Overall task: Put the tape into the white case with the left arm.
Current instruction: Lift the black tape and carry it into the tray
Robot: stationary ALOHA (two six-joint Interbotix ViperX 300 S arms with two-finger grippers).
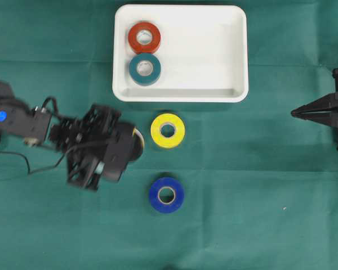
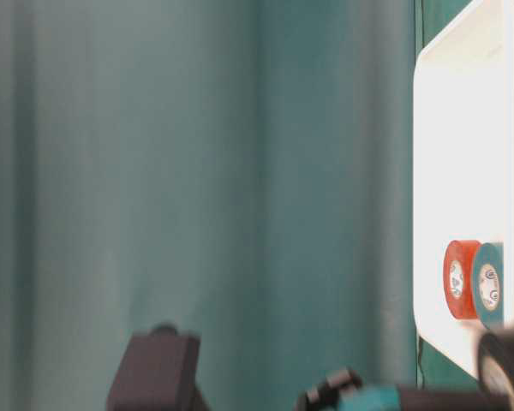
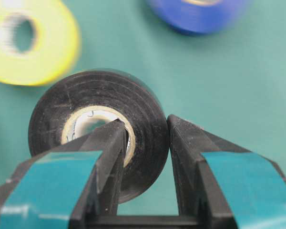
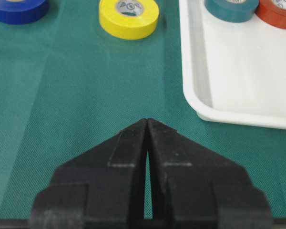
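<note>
Your left gripper (image 3: 145, 143) is clamped on a black tape roll (image 3: 100, 124): one teal-patched finger (image 3: 105, 157) sits inside the roll's pale core and the other presses the outer face, so the roll's wall is pinched between them. From overhead you see that gripper (image 1: 132, 147) over the green cloth (image 1: 242, 197), below the lower left corner of the white case (image 1: 236, 53), with only a sliver of the black roll showing past the wrist. The roll you carry is outside the case.

Look inside the white case and you find a red tape roll (image 1: 144, 37) and a teal tape roll (image 1: 145, 68), touching each other near its left wall. On the cloth just right of your left gripper lies a yellow tape roll (image 1: 168, 130), and a blue tape roll (image 1: 167, 194) lies below it, apart from it.

Your right gripper (image 4: 147, 125) rests at the right edge of the overhead view, well away from the case, its all-black fingers pressed together with nothing between them.
</note>
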